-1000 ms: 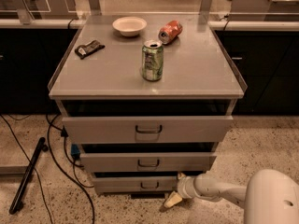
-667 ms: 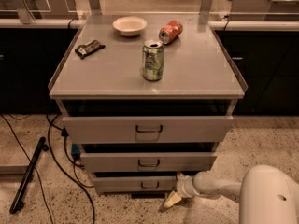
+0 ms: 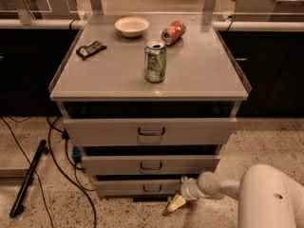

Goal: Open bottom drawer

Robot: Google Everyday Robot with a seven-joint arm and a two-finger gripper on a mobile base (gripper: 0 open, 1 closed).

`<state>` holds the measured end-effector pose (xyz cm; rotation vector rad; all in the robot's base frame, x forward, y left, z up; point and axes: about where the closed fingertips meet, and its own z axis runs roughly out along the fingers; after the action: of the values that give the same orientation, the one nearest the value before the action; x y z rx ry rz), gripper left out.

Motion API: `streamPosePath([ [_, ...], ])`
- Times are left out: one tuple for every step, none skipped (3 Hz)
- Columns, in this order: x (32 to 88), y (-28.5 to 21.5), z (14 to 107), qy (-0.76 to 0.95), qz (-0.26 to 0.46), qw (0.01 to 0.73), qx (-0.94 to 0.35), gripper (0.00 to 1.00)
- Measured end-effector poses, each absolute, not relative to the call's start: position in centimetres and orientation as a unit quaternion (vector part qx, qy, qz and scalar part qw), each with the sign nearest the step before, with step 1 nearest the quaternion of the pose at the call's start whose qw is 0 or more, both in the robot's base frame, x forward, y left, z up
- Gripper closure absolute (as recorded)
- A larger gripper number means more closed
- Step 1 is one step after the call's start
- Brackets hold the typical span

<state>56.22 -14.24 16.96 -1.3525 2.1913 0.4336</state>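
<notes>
The bottom drawer (image 3: 137, 187) is the lowest, narrowest grey front of the cabinet, with a small dark loop handle (image 3: 152, 188) at its centre. It stands slightly forward, with a dark gap above it. My gripper (image 3: 174, 204) hangs from the white arm (image 3: 223, 186) near the floor, at the right part of the drawer's front with one finger a little below it, apart from the handle. It holds nothing that I can see.
Above are the middle drawer (image 3: 150, 165) and the wide top drawer (image 3: 150, 131). On the cabinet top stand a green can (image 3: 155, 61), a tipped red can (image 3: 173, 32), a white bowl (image 3: 131, 26) and a dark packet (image 3: 90, 49). Cables and a black bar (image 3: 28, 177) lie on the floor at left.
The arm's white housing has shifted slightly left in view. The gripper stays by the bottom drawer's right end. The drawers have not moved.
</notes>
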Motion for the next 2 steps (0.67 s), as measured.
streamPosePath([
  [55.46, -14.95, 16.98, 0.818, 0.173, 0.249, -0.489, 0.0],
  [55.46, -14.94, 17.19, 0.818, 0.173, 0.249, -0.489, 0.0],
])
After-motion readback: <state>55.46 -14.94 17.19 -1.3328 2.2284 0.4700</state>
